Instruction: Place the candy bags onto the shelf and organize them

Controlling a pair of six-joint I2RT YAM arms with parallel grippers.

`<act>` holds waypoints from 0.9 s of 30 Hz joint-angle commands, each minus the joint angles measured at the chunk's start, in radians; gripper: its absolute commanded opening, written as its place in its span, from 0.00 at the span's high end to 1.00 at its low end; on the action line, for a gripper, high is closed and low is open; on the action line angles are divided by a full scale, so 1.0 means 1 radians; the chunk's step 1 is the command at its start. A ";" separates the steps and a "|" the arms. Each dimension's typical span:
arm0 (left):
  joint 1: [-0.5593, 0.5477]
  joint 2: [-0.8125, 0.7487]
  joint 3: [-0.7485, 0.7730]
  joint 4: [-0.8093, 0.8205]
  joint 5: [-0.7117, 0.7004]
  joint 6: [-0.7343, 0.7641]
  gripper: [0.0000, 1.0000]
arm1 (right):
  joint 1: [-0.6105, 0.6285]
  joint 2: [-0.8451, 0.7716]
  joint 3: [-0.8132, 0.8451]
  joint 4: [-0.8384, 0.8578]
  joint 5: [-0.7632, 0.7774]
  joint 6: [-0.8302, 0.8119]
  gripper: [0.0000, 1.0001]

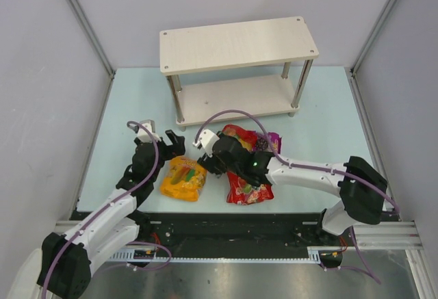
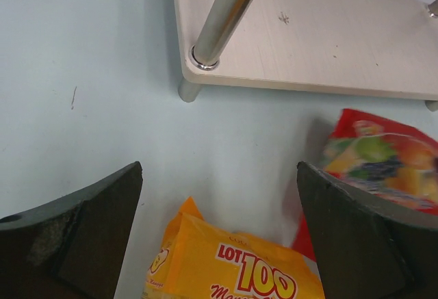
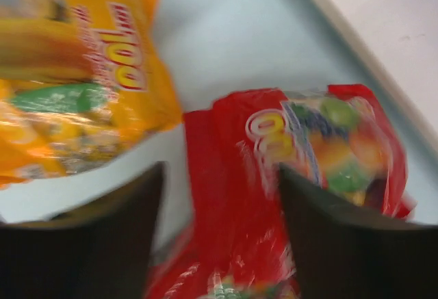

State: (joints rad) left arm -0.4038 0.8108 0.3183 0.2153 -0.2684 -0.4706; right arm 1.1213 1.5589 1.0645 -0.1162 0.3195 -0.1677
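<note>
The shelf point(image 1: 239, 44) stands at the back of the table, and its lower board point(image 2: 308, 39) and one post show in the left wrist view. An orange-yellow candy bag point(image 1: 183, 178) lies flat at front left. My left gripper point(image 1: 164, 141) hangs open just beyond it, nothing between its wide-apart fingers. One red bag point(image 1: 248, 189) lies at front centre. Another red bag point(image 1: 239, 135) and a purple bag point(image 1: 272, 138) lie behind it, partly under my right arm. My right gripper point(image 3: 222, 169) stands open over a red bag point(image 3: 233, 203), in a blurred view.
Grey walls close in the pale blue table point(image 1: 321, 128) on the left, right and back. The shelf's metal posts point(image 1: 301, 83) stand between its two boards. A purple cable point(image 1: 239, 113) arcs over the right wrist.
</note>
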 commanded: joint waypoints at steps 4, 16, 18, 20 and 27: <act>-0.004 0.028 0.027 0.004 -0.006 -0.020 0.00 | -0.105 -0.243 -0.066 0.107 -0.088 0.163 0.09; -0.004 0.119 0.045 0.048 0.086 -0.017 0.00 | -0.560 -0.176 -0.066 0.068 -0.291 0.477 0.23; -0.006 0.125 0.048 0.052 0.116 -0.019 0.00 | -0.587 -0.146 -0.066 0.099 -0.390 0.456 0.24; -0.006 0.128 0.051 0.050 0.147 -0.014 0.00 | -0.598 -0.111 -0.064 0.147 -0.471 0.433 0.27; -0.004 0.119 0.064 0.033 0.158 -0.005 0.00 | -0.592 -0.045 -0.066 0.121 -0.520 0.353 0.35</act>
State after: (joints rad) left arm -0.4038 0.9398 0.3374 0.2249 -0.1417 -0.4713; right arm 0.5228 1.4876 0.9932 -0.0280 -0.1093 0.2367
